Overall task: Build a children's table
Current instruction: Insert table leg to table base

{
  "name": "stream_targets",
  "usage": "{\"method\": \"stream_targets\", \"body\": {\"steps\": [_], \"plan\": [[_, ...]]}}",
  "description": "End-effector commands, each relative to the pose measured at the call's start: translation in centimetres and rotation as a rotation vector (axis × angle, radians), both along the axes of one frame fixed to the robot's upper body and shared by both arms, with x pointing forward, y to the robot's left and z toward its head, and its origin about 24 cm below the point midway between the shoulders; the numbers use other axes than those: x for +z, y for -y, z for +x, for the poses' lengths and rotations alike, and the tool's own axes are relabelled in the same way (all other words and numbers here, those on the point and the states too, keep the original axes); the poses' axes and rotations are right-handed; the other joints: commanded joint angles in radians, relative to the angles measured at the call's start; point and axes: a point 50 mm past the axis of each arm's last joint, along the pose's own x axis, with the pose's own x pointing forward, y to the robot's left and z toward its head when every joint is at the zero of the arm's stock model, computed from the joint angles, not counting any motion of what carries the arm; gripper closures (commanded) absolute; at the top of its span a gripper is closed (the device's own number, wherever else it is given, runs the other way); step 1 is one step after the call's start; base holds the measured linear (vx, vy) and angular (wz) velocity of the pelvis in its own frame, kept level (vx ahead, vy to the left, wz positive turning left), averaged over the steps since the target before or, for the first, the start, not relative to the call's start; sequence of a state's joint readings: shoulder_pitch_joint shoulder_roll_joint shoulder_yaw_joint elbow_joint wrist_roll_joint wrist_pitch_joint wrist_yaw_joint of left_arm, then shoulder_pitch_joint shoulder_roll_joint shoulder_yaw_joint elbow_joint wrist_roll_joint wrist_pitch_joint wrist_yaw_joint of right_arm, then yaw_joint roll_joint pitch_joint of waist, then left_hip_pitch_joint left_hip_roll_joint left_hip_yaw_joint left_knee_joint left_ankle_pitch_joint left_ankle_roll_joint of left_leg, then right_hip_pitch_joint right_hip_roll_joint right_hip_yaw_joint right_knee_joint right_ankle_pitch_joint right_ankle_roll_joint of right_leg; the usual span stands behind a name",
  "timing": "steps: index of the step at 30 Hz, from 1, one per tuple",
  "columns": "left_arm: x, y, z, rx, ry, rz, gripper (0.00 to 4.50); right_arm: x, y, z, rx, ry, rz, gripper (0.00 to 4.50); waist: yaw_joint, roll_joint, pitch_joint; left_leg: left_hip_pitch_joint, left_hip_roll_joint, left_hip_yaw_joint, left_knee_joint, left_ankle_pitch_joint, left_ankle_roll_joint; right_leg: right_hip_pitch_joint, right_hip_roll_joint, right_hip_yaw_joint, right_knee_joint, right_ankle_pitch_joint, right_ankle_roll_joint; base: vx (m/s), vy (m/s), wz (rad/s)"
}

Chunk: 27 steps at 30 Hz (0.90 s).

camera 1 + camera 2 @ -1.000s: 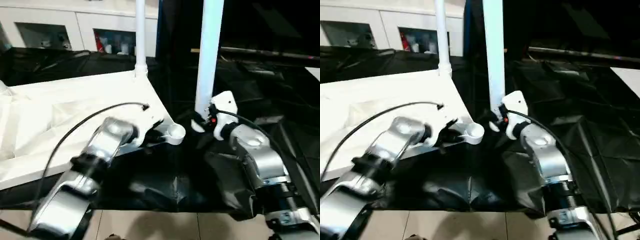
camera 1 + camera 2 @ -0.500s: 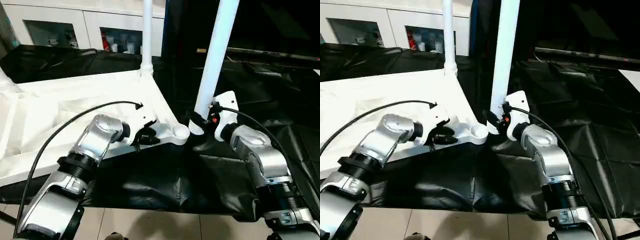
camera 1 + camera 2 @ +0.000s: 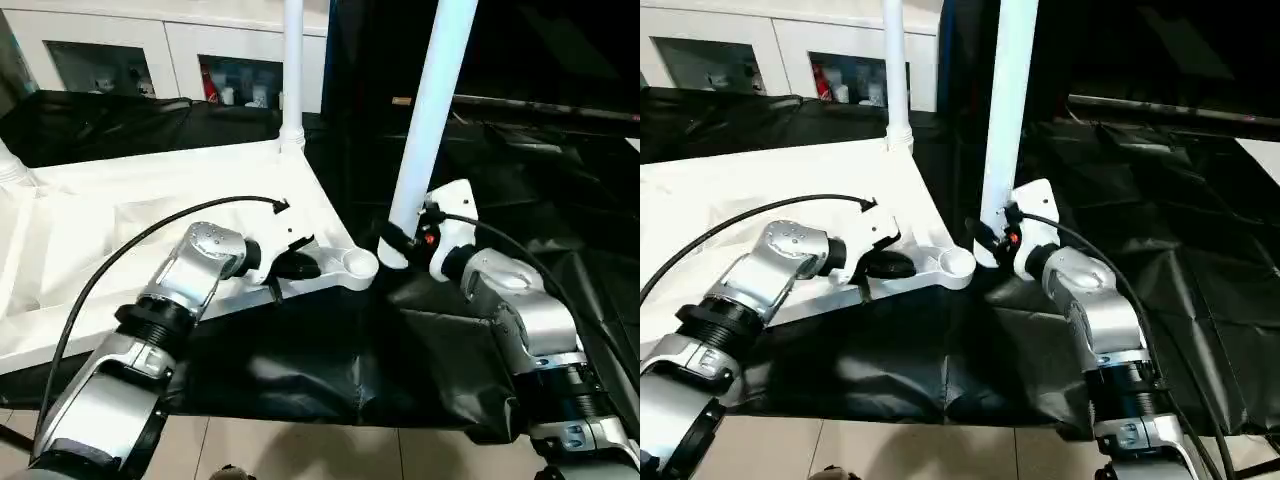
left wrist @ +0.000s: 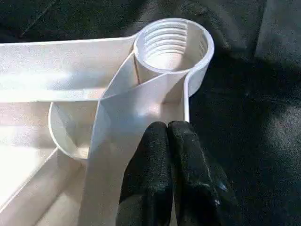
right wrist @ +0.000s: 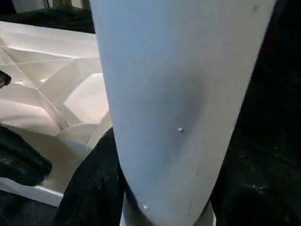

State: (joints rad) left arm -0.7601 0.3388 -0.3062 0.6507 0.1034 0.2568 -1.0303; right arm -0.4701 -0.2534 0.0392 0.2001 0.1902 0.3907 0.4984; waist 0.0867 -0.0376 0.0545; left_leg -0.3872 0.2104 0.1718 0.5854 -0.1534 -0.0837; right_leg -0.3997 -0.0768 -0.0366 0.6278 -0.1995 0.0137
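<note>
— At the black-draped table's front edge, where's the tabletop (image 3: 150, 215)?
— Upside down there; left gripper (image 4: 169, 129) pinched shut beside its corner socket (image 4: 171, 44).
— Right gripper (image 3: 392, 242)?
— Clamped on a near-upright leg (image 3: 432, 100).

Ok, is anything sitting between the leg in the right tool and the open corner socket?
Nothing visible does. The leg, held near its lower end by the right tool, stands just beside the empty corner socket. The left tool is at the tabletop's front edge, left of the socket, not across its opening.
</note>
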Motion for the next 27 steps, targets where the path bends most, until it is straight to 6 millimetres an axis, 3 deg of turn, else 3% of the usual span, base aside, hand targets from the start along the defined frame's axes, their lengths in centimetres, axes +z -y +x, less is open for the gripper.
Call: {"method": "stream_targets", "body": {"steps": [1, 3, 11, 19, 23, 27], "plan": [[-0.38, -0.37, -0.20, -0.011, -0.022, 0.037, 4.30, 0.31, 0.50, -0.11, -0.013, 0.007, -0.010, 2.57, 0.001, 0.008, -0.069, 0.024, 0.011, 0.003, -0.070, -0.227, -0.025, 0.047, -0.048, 0.031, -0.072, -0.081, -0.215, 0.000, 0.000, 0.00], [-0.42, -0.39, -0.31, -0.006, -0.061, 0.020, 3.93, 0.28, 0.51, -0.11, -0.014, 0.006, -0.012, 2.57, 0.002, 0.010, -0.069, 0.025, 0.011, 0.003, -0.069, -0.222, -0.025, 0.046, -0.048, 0.032, -0.071, -0.076, -0.218, 0.000, 0.000, 0.00], [0.24, 0.06, 0.07, 0.029, -0.055, -0.049, 3.47, 0.26, 0.40, -0.05, -0.008, 0.006, -0.020, 2.57, 0.004, 0.010, -0.070, 0.024, 0.011, 0.004, -0.068, -0.203, -0.016, 0.048, -0.048, 0.031, -0.069, -0.048, -0.226, 0.000, 0.000, 0.00], [0.45, 0.27, -0.43, 0.000, -0.111, -0.090, 2.61, 0.26, 0.41, -0.11, -0.006, 0.004, -0.021, 2.57, 0.005, 0.010, -0.070, 0.024, 0.011, 0.004, -0.068, -0.200, -0.019, 0.048, -0.048, 0.031, -0.069, -0.046, -0.230, 0.000, 0.000, 0.00], [-0.08, 0.03, -0.56, -0.014, -0.109, -0.054, 2.35, 0.22, 0.37, -0.11, -0.005, 0.003, -0.023, 2.57, 0.003, 0.010, -0.069, 0.024, 0.011, 0.004, -0.069, -0.217, -0.021, 0.048, -0.048, 0.031, -0.072, -0.076, -0.219, 0.000, 0.000, 0.00], [-0.28, -0.01, -0.47, 0.006, -0.097, -0.043, 2.33, 0.22, 0.39, -0.15, -0.004, 0.004, -0.027, 2.57, 0.003, 0.011, -0.070, 0.024, 0.011, 0.003, -0.068, -0.206, -0.022, 0.049, -0.047, 0.031, -0.069, -0.048, -0.222, 0.000, 0.000, 0.00]]}}
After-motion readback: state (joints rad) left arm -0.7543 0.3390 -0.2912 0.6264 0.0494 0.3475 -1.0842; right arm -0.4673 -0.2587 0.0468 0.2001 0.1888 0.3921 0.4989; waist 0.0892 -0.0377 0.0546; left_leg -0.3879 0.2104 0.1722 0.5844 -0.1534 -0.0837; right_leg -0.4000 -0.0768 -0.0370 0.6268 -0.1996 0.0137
